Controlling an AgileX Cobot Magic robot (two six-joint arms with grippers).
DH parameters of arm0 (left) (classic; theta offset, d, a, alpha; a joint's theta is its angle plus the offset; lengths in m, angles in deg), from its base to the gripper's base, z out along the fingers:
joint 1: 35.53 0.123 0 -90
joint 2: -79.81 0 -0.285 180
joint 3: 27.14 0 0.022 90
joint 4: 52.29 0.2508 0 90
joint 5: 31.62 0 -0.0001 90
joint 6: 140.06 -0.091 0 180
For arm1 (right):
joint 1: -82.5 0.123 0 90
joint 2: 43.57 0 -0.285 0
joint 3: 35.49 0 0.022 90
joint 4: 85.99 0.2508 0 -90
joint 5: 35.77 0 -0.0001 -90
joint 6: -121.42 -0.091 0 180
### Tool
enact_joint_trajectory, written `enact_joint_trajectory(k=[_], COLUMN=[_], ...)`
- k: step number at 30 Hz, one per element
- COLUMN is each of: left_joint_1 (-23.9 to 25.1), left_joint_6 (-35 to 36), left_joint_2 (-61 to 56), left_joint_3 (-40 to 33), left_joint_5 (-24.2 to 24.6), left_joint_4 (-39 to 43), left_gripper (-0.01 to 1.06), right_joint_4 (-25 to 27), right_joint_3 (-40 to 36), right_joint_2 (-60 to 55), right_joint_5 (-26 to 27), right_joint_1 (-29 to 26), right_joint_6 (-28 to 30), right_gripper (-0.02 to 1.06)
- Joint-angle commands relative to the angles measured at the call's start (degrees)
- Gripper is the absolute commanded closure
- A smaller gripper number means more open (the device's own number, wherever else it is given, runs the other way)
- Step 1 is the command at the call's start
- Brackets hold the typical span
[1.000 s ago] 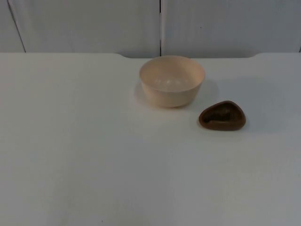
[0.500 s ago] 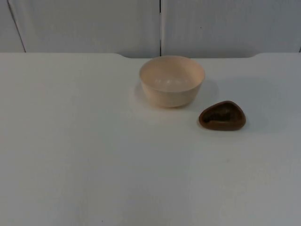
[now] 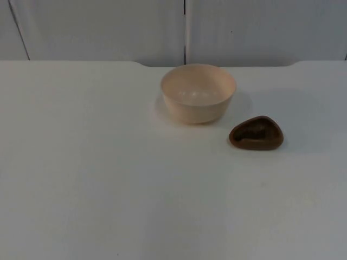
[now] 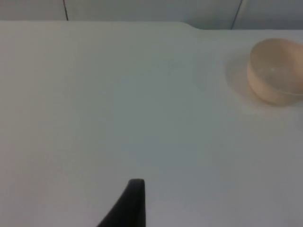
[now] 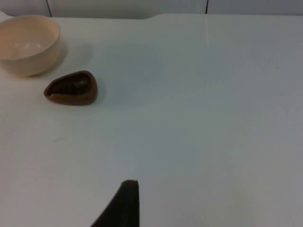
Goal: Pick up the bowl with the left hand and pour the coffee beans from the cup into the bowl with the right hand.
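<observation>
Bowl (image 3: 198, 93) sits upright on the white table (image 3: 108, 179), toward the far edge near the grey partition wall (image 3: 108, 27); cream-coloured, inside looks empty. Cup (image 3: 256, 133) is a small dark brown, rounded-triangular dish just beside the bowl on its right and nearer the camera, not touching it; dark contents inside, consistent with coffee beans, individual beans not resolvable. Left gripper (image 4: 130, 203): one black fingertip visible above bare table, well apart from the bowl (image 4: 276, 71); can't tell its opening, nothing seen in it. Right gripper (image 5: 124, 203): same, one black fingertip over bare table, well apart from cup (image 5: 71, 88) and bowl (image 5: 28, 43); opening can't be judged either. The left arm is moving, the right arm waits, both off the objects.
</observation>
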Motion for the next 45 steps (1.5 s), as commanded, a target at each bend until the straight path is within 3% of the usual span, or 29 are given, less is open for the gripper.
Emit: enact_joint_trajectory(k=[1,9,24,35,45], left_joint_1=[0.3,0.2,0.2,-1.0,-8.2], left_joint_6=[-1.3,-9.6,-23.6,-25.4,-24.7], left_joint_2=[2.0,11.2,27.8,38.3,51.3], left_joint_3=[1.8,6.6,7.5,13.1,20.3], left_joint_5=[-1.0,-1.0,-4.0,-4.3,-6.4], left_joint_4=[-2.1,-11.9,-27.5,-29.3,-29.1], left_gripper=[0.0,0.0,0.0,0.0,0.0], right_joint_4=[0.1,0.1,0.1,0.1,0.1], right_joint_3=[-0.1,-0.1,-0.1,-0.1,-0.1], right_joint_2=[0.2,0.2,0.2,0.2,0.2], right_joint_5=[0.2,0.2,0.2,0.2,0.2], right_joint_1=[-0.2,-0.2,-0.2,-0.2,-0.2], right_joint_6=[0.0,0.0,0.0,0.0,0.0], right_gripper=[-0.01,-0.01,-0.01,-0.01,-0.01])
